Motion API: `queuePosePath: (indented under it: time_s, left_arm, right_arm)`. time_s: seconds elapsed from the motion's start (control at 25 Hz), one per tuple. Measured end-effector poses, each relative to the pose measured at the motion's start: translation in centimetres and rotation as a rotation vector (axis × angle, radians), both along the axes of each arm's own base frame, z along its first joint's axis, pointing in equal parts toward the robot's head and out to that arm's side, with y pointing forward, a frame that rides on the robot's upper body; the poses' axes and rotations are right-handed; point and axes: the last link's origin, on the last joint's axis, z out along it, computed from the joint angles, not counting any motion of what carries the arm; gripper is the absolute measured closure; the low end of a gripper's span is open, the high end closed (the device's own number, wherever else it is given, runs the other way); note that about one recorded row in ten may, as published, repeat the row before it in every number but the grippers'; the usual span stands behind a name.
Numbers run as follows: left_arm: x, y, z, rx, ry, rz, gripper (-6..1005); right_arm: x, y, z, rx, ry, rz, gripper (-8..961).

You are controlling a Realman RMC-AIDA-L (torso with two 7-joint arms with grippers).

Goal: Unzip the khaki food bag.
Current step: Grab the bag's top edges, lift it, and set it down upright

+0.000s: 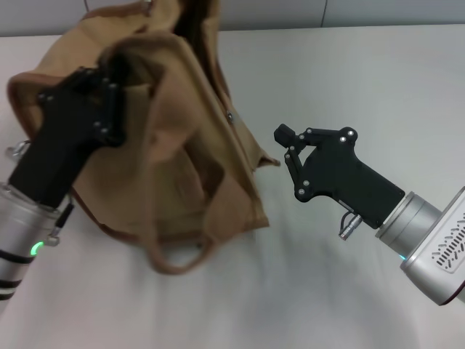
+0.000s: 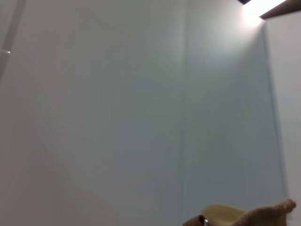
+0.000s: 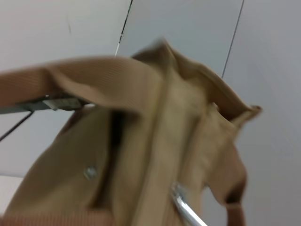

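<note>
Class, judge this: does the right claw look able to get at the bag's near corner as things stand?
Probably yes: the right claw hangs beside the bag, and only bare table lies between them.

Left gripper: matte black angular housing, small silver screw heads along its edges.
Left wrist: brushed silver cylinder with black bands, a green light glowing near the cuff, thin black cable alongside.
Right gripper: black linked fingers, blocky pad, pale screws at the joints.
Right wrist: silver collar, small metal plug underneath, white shell with slanted vent slots.
</note>
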Motion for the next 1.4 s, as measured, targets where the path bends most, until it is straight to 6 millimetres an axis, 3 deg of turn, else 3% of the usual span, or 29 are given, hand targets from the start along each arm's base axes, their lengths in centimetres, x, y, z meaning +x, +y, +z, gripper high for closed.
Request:
queuePosePath:
  time_s: [0.4, 1.0, 1.32, 1.4]
  left_arm:
    - [-3.4, -1.3, 2.2, 0.049, -0.061, 0.131, 912]
    - [-0.2, -0.6, -0.9, -0.144, -0.003, -0.035, 907]
    - [0.2, -0.4, -1.1, -0.154, -0.01, -0.042, 905]
    - [0.6, -0.5, -1.5, -0.181, -0.007, -0.061, 904]
  right_arm:
    - [0.2, -0.3, -0.5, -0.028, -0.028, 0.001, 913]
    - [-0.2, 0.0, -1.0, -0.031, -0.023, -0.018, 830]
    - [0.0, -0.3, -2.0, -0.034, -0.099, -0.022, 455]
    - [-0.4, -0.3, -2.2, -0.03, -0.098, -0.015, 455]
